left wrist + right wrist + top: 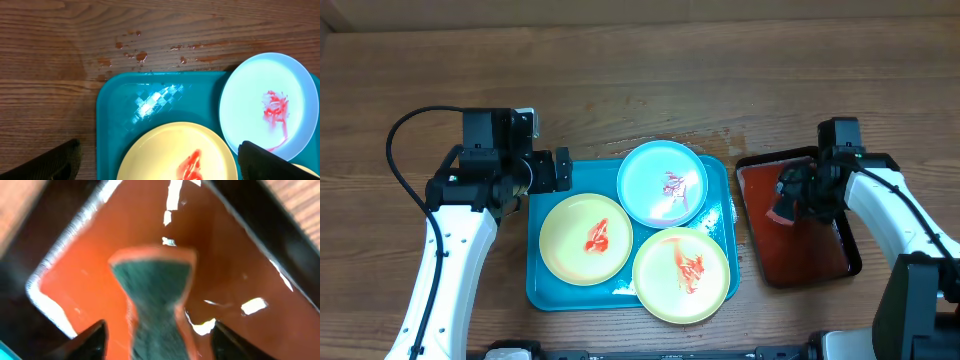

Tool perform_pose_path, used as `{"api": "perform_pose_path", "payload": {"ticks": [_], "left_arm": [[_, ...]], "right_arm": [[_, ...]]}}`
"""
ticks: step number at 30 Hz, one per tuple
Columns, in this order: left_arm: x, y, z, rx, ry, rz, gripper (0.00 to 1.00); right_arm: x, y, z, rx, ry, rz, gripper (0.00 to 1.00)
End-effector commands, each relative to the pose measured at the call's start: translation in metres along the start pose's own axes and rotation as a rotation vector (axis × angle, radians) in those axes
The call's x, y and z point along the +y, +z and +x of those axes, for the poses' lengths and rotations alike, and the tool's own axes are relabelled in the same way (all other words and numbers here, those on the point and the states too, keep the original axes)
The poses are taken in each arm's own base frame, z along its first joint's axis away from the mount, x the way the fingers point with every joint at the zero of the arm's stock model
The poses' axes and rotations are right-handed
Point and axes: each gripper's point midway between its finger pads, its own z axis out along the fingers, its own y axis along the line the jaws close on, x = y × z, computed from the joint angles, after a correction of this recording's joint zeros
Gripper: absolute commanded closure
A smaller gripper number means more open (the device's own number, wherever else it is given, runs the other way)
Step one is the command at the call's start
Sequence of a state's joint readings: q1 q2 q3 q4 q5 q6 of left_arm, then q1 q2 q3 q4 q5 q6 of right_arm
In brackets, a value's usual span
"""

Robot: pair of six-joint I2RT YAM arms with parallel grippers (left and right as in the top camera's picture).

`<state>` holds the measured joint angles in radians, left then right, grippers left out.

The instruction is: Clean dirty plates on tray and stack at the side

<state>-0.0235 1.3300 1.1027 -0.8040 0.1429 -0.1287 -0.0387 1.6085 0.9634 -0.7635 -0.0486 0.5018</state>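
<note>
3 round shallow plastic plates lie on the large turquoise-blue rectangular plastic tray (534,268), which sits at the middle of the brown wooden table (620,60). The pale blue-white plate (663,182) fills the tray's far right corner, with a red-orange sauce smear right of its centre. 1 pale yellow plate (586,238) lies at the left, smeared in its middle. The other pale yellow plate (682,274) lies at the near right, also smeared, and reaches out over the tray's near rim. The 3 plates crowd edge to edge.

The left gripper (560,170) hangs over the tray's far left corner with its jaws spread wide and nothing between them. Small sauce splashes (140,55) dot the table just beyond the tray's far rim.

Just right of the turquoise tray sits a smaller black-rimmed red tray (820,262). The right gripper (157,340) is down over it, its 2 fingers (92,340) part-way apart on either side of a green-faced orange sponge (152,295), with a gap showing on each side. The sponge looks pinched at its waist, and this view is blurred.
</note>
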Motion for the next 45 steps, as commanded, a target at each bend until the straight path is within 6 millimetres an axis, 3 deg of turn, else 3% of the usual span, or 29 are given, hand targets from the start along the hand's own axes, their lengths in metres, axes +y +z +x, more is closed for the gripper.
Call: {"api": "perform_pose_path", "payload": {"ticks": [1, 5, 15, 20, 22, 28, 32, 40, 45], "left_arm": [[-0.001, -0.004, -0.010, -0.021, -0.013, 0.009, 0.00], [-0.001, -0.004, -0.010, -0.021, -0.013, 0.009, 0.00], [-0.001, -0.004, -0.010, -0.022, -0.013, 0.009, 0.00], [-0.001, -0.004, -0.010, -0.021, -0.013, 0.009, 0.00], [-0.001, -0.004, -0.010, -0.021, -0.014, 0.009, 0.00], [-0.001, -0.004, -0.010, -0.021, -0.014, 0.009, 0.00], [-0.001, -0.004, -0.010, -0.021, -0.014, 0.010, 0.00], [-0.001, -0.004, -0.010, -0.021, -0.013, 0.010, 0.00], [-0.001, -0.004, -0.010, -0.021, -0.013, 0.010, 0.00]], "right_arm": [[0.009, -0.004, -0.011, -0.037, -0.004, -0.034, 0.40], [0.010, 0.003, -0.007, -0.010, 0.001, -0.036, 0.48], [0.005, 0.022, 0.003, 0.058, 0.011, -0.013, 0.56], [0.001, 0.031, 0.008, 0.086, 0.026, 0.005, 0.76], [0.001, 0.031, 0.007, 0.085, 0.026, 0.005, 0.96], [0.001, 0.029, 0.009, 0.093, 0.029, 0.011, 0.96], [0.002, 0.012, 0.007, 0.107, 0.030, 0.028, 0.96], [0.021, -0.074, -0.028, -0.079, -0.026, -0.033, 0.96], [0.017, -0.103, -0.038, -0.201, -0.110, -0.010, 0.96]]}}
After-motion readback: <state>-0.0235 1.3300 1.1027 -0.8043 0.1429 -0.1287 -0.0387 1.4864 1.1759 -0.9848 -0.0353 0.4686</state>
